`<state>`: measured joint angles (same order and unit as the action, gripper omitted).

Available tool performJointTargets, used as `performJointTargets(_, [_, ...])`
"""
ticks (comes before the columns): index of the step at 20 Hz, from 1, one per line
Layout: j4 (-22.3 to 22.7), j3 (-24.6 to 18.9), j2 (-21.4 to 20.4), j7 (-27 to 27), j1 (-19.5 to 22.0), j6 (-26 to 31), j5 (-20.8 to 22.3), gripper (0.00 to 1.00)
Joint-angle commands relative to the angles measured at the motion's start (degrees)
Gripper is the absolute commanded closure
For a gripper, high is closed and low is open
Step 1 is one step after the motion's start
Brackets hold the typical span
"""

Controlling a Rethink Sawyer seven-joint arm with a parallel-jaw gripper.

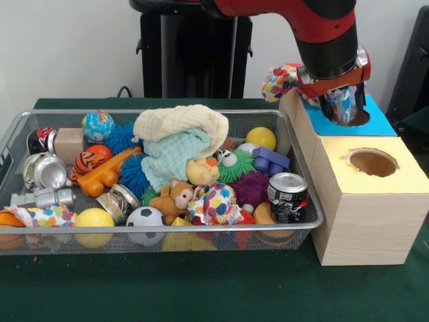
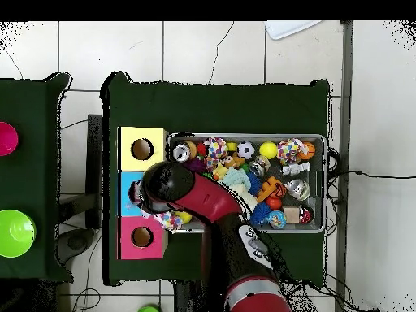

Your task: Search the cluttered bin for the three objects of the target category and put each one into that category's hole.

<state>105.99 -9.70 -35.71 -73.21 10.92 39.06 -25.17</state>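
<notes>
Your gripper point(image 1: 343, 107) is clamped on a bottle point(image 1: 340, 102) — jaws closed around it, right over the blue hole point(image 1: 362, 119) — beside the bin point(image 1: 305, 181).

Arm point(image 1: 315, 20) red and black. Bin point(image 1: 305, 180) silver mesh. Worktop point(image 1: 201, 288) dark green. Box tops: blue panel point(image 1: 379, 124), yellow panel point(image 1: 402, 178), pink panel point(image 2: 130, 238) in overhead view. Bottle point(image 1: 343, 104) clear, glossy. Cloths point(image 1: 181, 144) cream and pale green. Soccer ball point(image 1: 145, 218) black-white. Tiger ball point(image 1: 90, 159) orange with black stripes.
</notes>
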Motion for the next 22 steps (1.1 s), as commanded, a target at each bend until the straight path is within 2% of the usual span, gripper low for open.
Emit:
performJointTargets(1, [-1.49,-0.17,-3.64,-8.11,2.82,9.83,3.39,0.0])
performJointTargets(6, [-3.72,-0.49,-2.82,-8.87,3.32,11.53,3.99,0.0])
performJointTargets(9, [-2.29,-0.8,-3.07,-8.39,3.67,10.2,3.78,0.0])
performJointTargets(16, [-3.92,-0.83,-0.69,-8.09,3.66,9.17,4.68,0.0])
performJointTargets(22, [-5.12,-0.22,-0.28,-7.7,3.25,9.66,6.3,0.0])
